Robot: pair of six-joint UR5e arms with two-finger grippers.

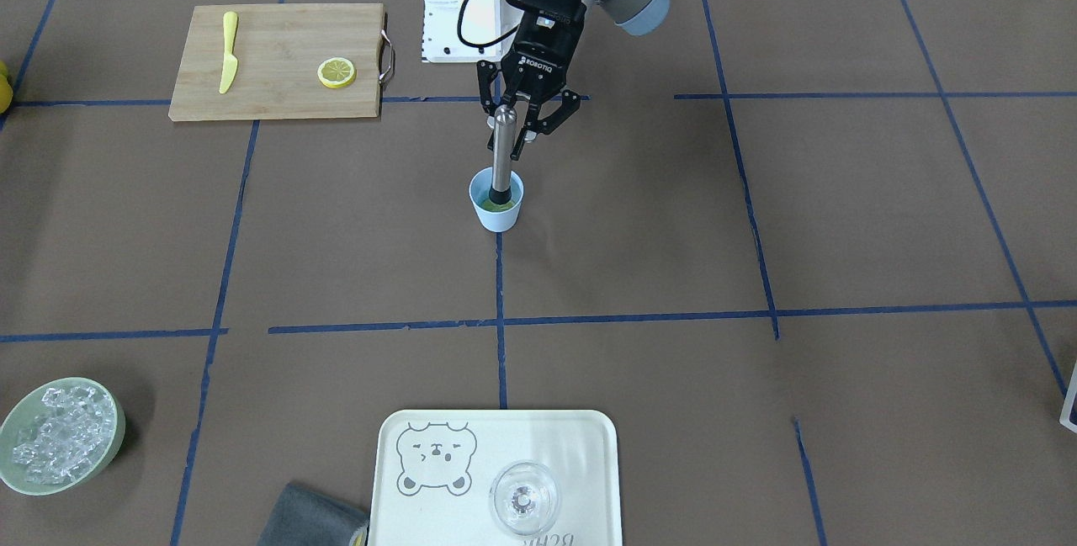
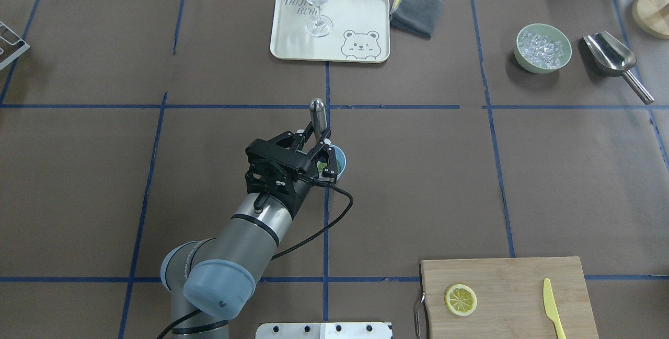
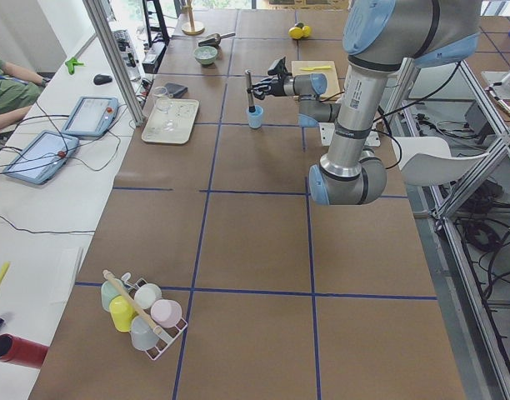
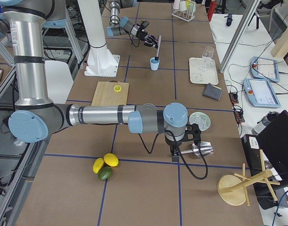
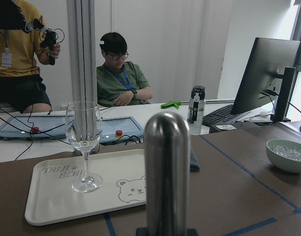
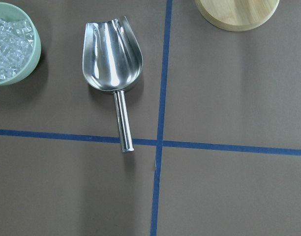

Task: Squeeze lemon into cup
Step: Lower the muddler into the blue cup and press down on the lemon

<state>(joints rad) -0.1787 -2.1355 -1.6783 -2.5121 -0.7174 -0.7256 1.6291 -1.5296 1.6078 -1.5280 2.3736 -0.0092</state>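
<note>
At the middle of the table, the cup (image 1: pixel 498 218) stands upright with the lemon (image 1: pixel 498 207) lying in its bottom. The left gripper (image 1: pixel 507 146) pinches a steel muddler (image 1: pixel 503 169) near its upper end, holding it upright with its dark end just above the slice. A second slice (image 1: pixel 336 72) rests on the cutting board (image 1: pixel 278 50), well apart from a yellow knife (image 1: pixel 228 50). Far to the right, the right gripper (image 4: pixel 174 151) hangs over a metal scoop (image 6: pixel 112 54); its fingers are spread.

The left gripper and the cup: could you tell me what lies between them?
A steel muddler: shaft within the left gripper, tip in the cup, seen in the front-facing view.
</note>
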